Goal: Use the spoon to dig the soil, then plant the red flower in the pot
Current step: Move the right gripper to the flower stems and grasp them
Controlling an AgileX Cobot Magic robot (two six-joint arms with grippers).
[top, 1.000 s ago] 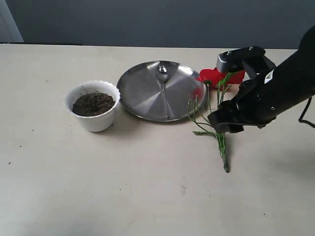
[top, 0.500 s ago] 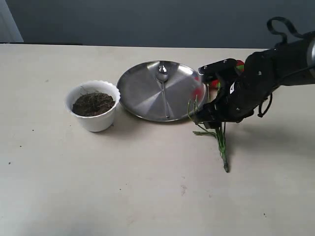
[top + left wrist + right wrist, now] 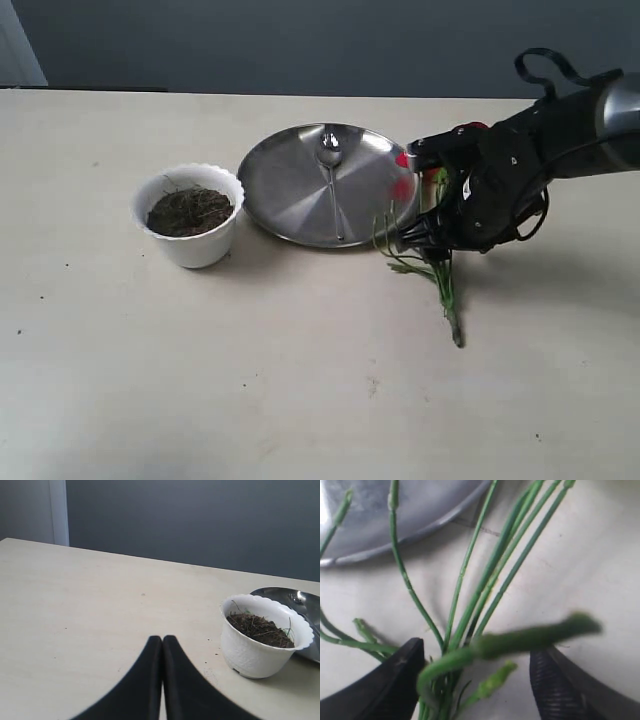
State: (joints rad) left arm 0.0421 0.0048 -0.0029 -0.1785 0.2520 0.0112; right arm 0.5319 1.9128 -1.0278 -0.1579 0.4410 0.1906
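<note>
The red flower [image 3: 443, 280] lies on the table right of the steel plate; its petals are mostly hidden behind my right arm, and its green stems [image 3: 485, 587] run between the spread fingers of my right gripper [image 3: 477, 667], which is open and down over them. In the exterior view the right gripper [image 3: 425, 238] sits low at the stems. The silver spoon [image 3: 331, 170] lies in the plate [image 3: 285, 200], bowl toward the back. The white scalloped pot [image 3: 190, 222] holds dark soil [image 3: 189, 210] and stands left of the plate. My left gripper [image 3: 162, 642] is shut, empty, well short of the pot [image 3: 260, 642].
The steel plate's rim [image 3: 420, 530] lies just beyond the stems. The table's far edge meets a dark wall [image 3: 300, 40]. Bare tabletop spreads in front of the pot and plate.
My right arm has swung in and dropped lower over the flower stems, hiding most of the red petals. The stems have shifted slightly. Pot, plate and spoon stay put.
</note>
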